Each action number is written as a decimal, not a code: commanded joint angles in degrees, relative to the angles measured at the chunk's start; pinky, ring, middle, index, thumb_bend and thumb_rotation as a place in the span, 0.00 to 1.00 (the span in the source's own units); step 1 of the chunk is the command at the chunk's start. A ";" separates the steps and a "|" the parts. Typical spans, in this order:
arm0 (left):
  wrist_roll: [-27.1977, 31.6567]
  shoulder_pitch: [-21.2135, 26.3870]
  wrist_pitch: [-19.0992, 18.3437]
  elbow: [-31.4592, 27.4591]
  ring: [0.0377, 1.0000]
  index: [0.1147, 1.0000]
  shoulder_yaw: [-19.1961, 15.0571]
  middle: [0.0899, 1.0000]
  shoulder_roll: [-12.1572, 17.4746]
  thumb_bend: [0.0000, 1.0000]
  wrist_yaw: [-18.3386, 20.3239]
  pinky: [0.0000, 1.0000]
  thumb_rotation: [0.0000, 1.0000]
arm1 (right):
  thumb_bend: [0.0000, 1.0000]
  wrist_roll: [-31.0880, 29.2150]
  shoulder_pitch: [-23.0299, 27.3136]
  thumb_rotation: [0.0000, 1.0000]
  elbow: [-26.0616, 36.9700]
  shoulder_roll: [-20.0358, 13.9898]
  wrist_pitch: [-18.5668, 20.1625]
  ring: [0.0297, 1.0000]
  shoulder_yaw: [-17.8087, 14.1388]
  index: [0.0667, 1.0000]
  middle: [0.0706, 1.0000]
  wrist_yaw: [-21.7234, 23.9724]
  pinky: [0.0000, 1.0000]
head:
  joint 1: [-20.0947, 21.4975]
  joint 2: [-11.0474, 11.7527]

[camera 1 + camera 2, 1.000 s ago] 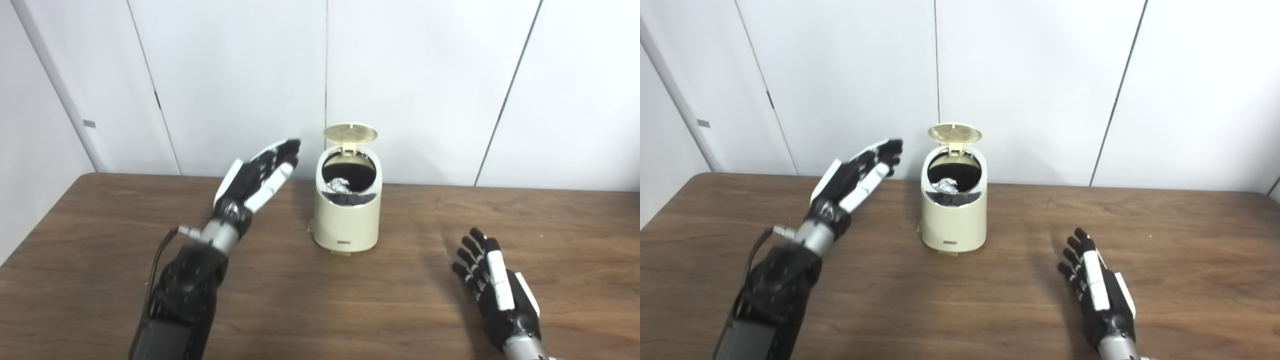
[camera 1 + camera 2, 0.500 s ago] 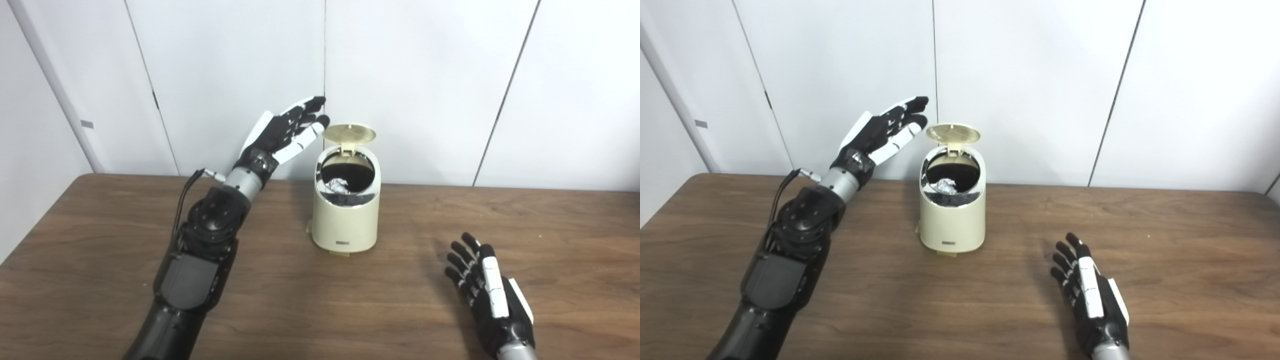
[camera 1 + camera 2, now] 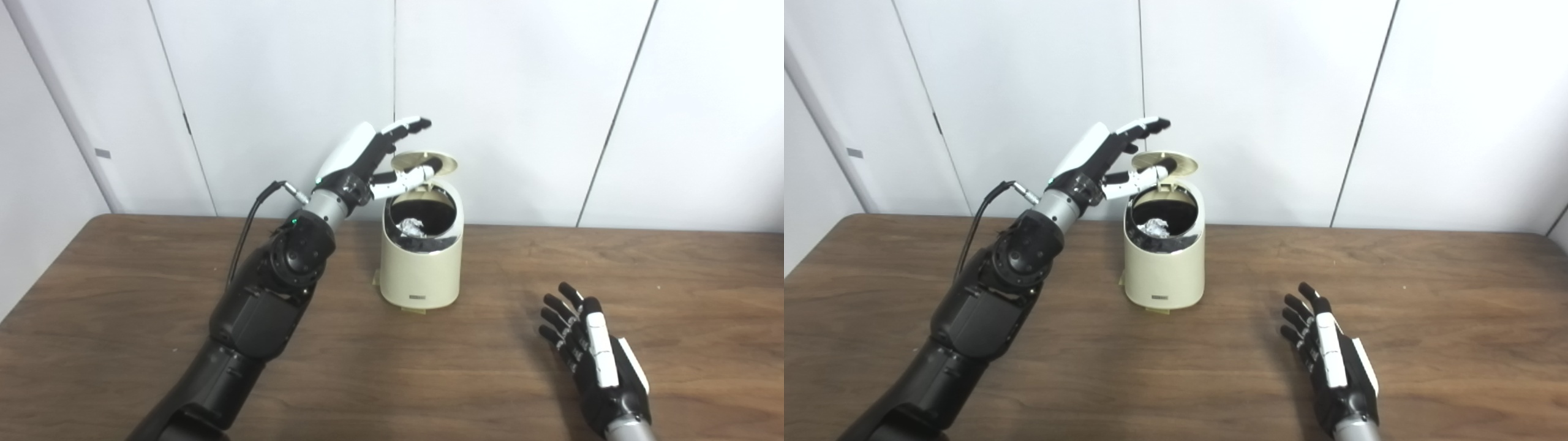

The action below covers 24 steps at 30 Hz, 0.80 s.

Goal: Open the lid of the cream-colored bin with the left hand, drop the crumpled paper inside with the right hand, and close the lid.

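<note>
The cream-colored bin [image 3: 421, 257] stood on the wooden table [image 3: 122, 343] close to the white panelled wall [image 3: 520, 92], its round lid [image 3: 438, 160] tipped up on the rear hinge and the crumpled paper [image 3: 411, 227] lying inside the dark opening. The left hand [image 3: 375, 160] was raised beside the lid with its fingers spread and gripping nothing, the upper fingers arching above the disc and the thumb reaching across in front of it, a pose that appeared meant to push the lid back down, the one step of the task left. Whether the thumb was actually touching the lid could not be told. The right hand [image 3: 595, 361] rested low over the table near the front edge, well apart from the bin, fingers apart and empty, apparently kept out of the way with its drop done. The right eye view showed more of the table to the right of the bin and set the paper [image 3: 1155, 228] nearer the opening's left side; the left eye view showed slightly more of the bin's left flank and a tab at its base.
</note>
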<state>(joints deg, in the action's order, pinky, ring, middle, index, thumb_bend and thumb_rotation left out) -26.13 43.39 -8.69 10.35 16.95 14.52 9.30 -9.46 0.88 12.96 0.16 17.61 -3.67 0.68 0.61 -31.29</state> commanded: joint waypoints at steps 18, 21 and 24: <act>-12.61 2.24 1.66 -4.94 0.82 0.80 5.26 0.77 3.78 0.63 5.23 0.73 0.59 | 0.58 5.71 2.39 0.93 1.47 -0.06 -3.31 0.90 1.81 0.91 0.82 -1.36 0.84 | 0.92 -0.56; -13.14 1.21 1.69 -6.98 0.82 0.80 5.11 0.76 3.89 0.63 6.42 0.72 0.58 | 0.59 10.54 2.28 0.95 2.05 -0.84 -3.80 0.88 3.64 0.90 0.81 -2.28 0.82 | 1.13 -0.79; -14.34 0.45 3.66 -7.85 0.80 0.80 5.27 0.75 4.46 0.62 6.04 0.70 0.59 | 0.60 13.76 2.21 0.97 2.33 -1.49 -3.99 0.86 4.98 0.90 0.80 -2.93 0.80 | 1.32 -1.06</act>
<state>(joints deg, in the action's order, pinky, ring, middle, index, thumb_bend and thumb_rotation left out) -39.37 41.57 -7.02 4.28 22.51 17.94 16.32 2.75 1.25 13.30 -0.94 16.76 0.87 -1.92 1.85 -32.26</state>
